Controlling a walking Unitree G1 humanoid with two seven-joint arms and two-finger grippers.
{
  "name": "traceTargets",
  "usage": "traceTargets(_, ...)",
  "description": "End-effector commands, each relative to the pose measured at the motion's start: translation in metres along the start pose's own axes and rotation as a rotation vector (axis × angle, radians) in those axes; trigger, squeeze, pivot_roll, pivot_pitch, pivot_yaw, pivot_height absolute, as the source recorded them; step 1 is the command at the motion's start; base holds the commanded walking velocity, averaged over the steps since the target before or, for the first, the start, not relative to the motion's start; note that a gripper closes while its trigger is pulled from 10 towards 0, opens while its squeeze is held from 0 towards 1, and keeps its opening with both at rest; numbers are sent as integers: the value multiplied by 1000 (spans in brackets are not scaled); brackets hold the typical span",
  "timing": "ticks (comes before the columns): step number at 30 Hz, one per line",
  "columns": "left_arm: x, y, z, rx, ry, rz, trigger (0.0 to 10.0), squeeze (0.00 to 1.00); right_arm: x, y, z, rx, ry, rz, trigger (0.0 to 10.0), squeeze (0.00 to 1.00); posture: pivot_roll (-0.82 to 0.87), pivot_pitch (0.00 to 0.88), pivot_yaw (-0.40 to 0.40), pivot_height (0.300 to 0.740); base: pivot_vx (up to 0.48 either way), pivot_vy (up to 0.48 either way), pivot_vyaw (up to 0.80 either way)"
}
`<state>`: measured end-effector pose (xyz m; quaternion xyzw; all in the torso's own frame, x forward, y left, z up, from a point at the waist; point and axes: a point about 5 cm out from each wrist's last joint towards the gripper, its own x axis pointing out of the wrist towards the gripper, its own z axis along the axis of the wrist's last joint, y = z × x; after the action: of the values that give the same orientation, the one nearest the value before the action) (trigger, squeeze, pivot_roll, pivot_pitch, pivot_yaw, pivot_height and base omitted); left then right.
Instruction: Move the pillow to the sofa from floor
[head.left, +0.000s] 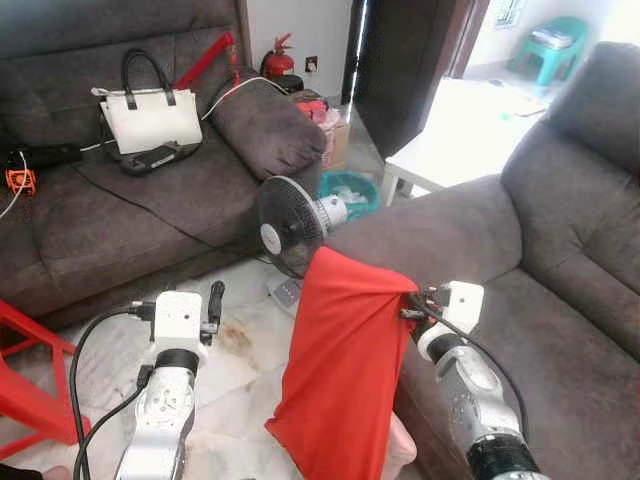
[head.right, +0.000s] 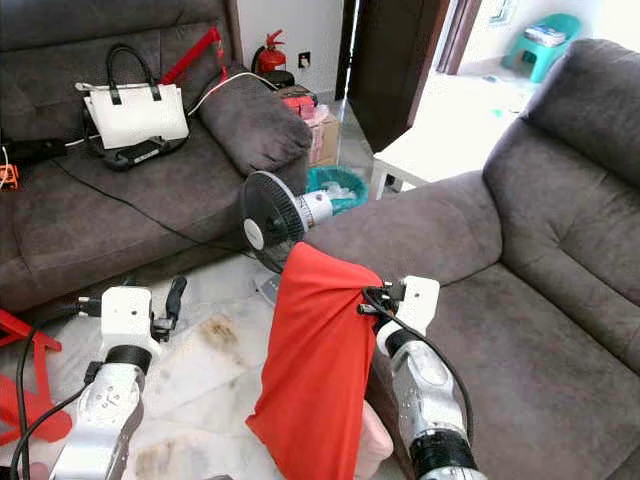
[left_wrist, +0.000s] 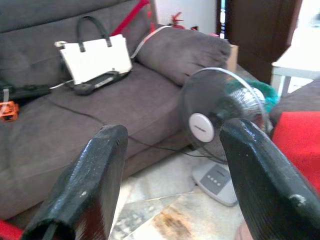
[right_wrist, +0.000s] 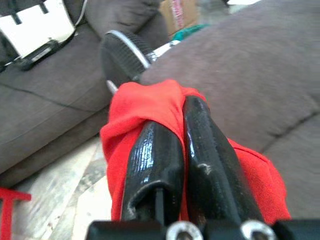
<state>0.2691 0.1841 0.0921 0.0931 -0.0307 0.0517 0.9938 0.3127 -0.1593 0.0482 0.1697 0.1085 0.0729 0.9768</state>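
Note:
A red pillow hangs off the floor by one upper corner, beside the front edge of the grey sofa on my right. My right gripper is shut on that corner; in the right wrist view its two black fingers pinch the red fabric. My left gripper is held up over the floor to the left of the pillow, open and holding nothing, with its fingers spread wide in the left wrist view.
A standing fan sits on the floor just behind the pillow. A second grey sofa at the left carries a white handbag and cables. A red stool stands at the left edge. A white table is beyond.

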Motion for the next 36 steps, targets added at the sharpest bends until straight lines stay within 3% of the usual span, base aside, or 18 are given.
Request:
traceTargets(1, 2, -2, 0, -5, -4, -6, 10000, 0, 6, -5, 38, -21, -163, -9, 10000, 0, 162, 15, -73, 740, 0, 0, -800)
traceTargets(7, 3, -3, 1, -3, -7, -7, 10000, 0, 6, -5, 37, -20, -162, -14, 10000, 0, 159, 18, -71, 740, 0, 0, -800)
traceTargets(17, 4, -4, 2, 12, -10, -19, 10000, 0, 6, -7, 36, -26, -159, -29, 10000, 0, 156, 20, -67, 740, 0, 0, -160)
traceTargets(23, 4, -5, 3, 20, -15, -24, 10000, 0, 5, -12, 36, -31, -157, -55, 10000, 0, 155, 19, -65, 740, 0, -451, 0)
traceTargets(28, 4, -7, 4, 15, -19, -30, 10000, 0, 4, -16, 36, -34, -156, -73, 10000, 0, 155, 18, -65, 740, 0, 0, -800)
traceTargets(36, 5, -7, 4, 11, -20, -28, 10000, 0, 4, -19, 37, -38, -157, -97, 10000, 0, 154, 9, -64, 740, 0, -311, 0)
